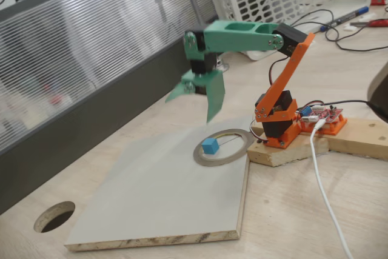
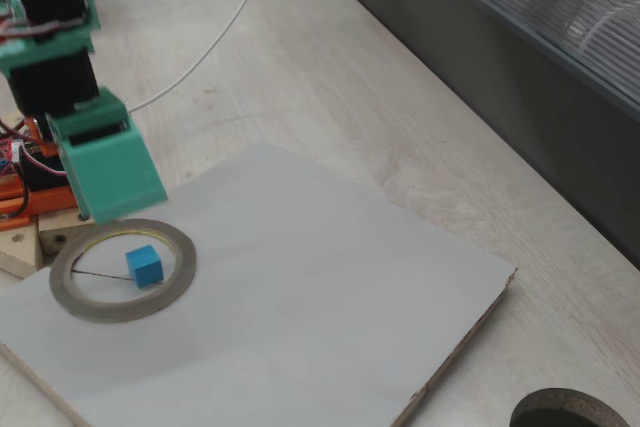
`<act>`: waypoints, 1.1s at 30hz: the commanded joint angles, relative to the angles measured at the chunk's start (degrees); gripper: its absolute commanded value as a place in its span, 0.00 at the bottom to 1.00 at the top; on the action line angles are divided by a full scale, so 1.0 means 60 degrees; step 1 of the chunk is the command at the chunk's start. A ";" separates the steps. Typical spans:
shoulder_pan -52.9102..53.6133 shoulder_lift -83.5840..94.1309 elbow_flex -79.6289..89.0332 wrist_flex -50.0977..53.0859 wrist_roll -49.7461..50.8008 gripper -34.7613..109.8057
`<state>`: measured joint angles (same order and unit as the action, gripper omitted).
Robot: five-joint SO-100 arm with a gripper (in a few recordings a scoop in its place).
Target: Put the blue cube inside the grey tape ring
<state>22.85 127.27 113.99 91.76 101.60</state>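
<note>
The blue cube (image 1: 210, 145) (image 2: 144, 265) lies flat inside the grey tape ring (image 1: 204, 159) (image 2: 120, 313), near the ring's edge and not touching the gripper. The ring rests on a pale grey board close to the arm's base. My green gripper (image 1: 191, 108) (image 2: 112, 202) hangs above the ring's far side, pointing down. It is open, its two fingers spread wide with nothing between them. In a fixed view from the arm's side, the wide green finger (image 2: 105, 167) covers part of the ring's rim.
The grey board (image 1: 157, 198) (image 2: 320, 287) lies on a wooden tabletop. A dark round hole (image 1: 54, 216) (image 2: 570, 412) is cut through the table beyond the board. The orange arm base stands on a wooden block (image 1: 285, 153) with a white cable (image 1: 324, 186). A dark partition (image 1: 73, 144) runs along the table.
</note>
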 commanded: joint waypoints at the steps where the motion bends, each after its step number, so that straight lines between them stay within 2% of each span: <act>1: 0.0146 -0.0352 -0.1743 0.1846 0.0161 0.86; 6: 0.0073 -0.1699 -0.2183 0.2563 0.0117 0.86; 17: 0.0161 -0.1772 -0.2183 0.3618 0.0088 0.86; 20: 0.0176 -0.1846 -0.2183 0.3867 0.0088 0.83; 24: 0.0176 -0.1743 -0.2197 0.3882 0.0161 0.70; 33: 0.0176 -0.1699 -0.2197 0.3779 0.0161 0.28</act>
<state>22.85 116.19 101.95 113.91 101.87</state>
